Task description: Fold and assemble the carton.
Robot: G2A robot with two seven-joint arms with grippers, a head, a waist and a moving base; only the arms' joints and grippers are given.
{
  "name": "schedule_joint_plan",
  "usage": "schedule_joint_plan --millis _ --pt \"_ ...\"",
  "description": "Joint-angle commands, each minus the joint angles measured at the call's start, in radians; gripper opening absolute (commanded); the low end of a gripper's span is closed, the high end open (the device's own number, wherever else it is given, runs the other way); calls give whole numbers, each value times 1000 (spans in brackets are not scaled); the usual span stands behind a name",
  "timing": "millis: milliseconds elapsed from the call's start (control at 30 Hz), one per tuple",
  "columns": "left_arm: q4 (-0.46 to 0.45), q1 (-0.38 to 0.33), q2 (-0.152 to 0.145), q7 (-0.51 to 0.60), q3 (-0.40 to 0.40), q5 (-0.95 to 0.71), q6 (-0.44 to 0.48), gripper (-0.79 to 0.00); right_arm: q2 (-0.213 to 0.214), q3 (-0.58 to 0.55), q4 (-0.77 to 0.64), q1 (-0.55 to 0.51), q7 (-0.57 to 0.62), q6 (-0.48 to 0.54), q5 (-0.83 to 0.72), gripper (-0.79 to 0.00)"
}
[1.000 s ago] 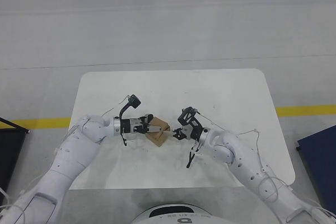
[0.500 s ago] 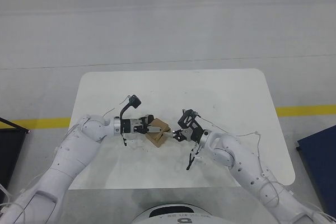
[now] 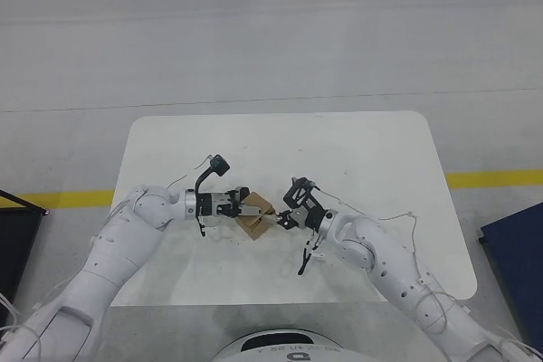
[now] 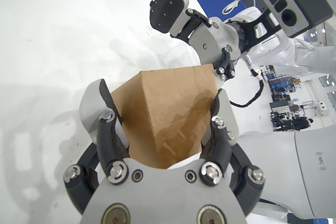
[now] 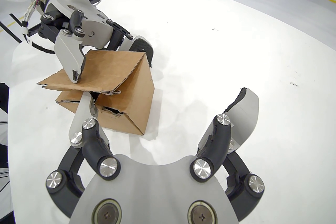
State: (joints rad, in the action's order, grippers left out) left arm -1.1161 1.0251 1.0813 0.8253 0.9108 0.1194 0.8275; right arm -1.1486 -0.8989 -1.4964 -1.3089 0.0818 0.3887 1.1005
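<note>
— White table (image 3: 362, 154) on a pale floor (image 3: 253, 54), yellow line (image 3: 502, 177) running behind it. Where's the carton (image 3: 254, 221)?
— Mid-table, between both arms, partly formed, its torn open end turned toward the right arm.
— Who has it?
— The left gripper (image 4: 160, 93) is clamped across it: one finger presses the upper flap (image 5: 105, 70), the other pad sits against the far wall.
— And the right?
— The right gripper (image 5: 165, 95) has its jaws spread wide. One finger touches the torn end; the other hangs over bare table.
— So the next fold?
— Likely the right arm's, since the loose edges lie just ahead of it. That left finger on the upper flap may block the tuck.
</note>
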Motion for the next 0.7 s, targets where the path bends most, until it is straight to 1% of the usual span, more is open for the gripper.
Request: schedule_joint_plan --millis 0,300,500,567,667 --pt "3 -1 0 0 -1 2 -1 -117 1 -5 -2 -4 -1 6 4 0" --pt "5 -7 0 -7 -13 25 -17 -120 10 -32 -28 -31 12 39 43 0" --pt "6 -12 1 -14 -20 42 -27 -129 19 -60 -46 -54 -4 84 41 0" --pt "7 -13 1 -15 -22 46 -30 -123 21 -76 -48 -62 -29 96 17 0" --pt "9 -15 1 -20 -25 56 -34 -123 17 -96 -51 -82 -98 67 -55 0"
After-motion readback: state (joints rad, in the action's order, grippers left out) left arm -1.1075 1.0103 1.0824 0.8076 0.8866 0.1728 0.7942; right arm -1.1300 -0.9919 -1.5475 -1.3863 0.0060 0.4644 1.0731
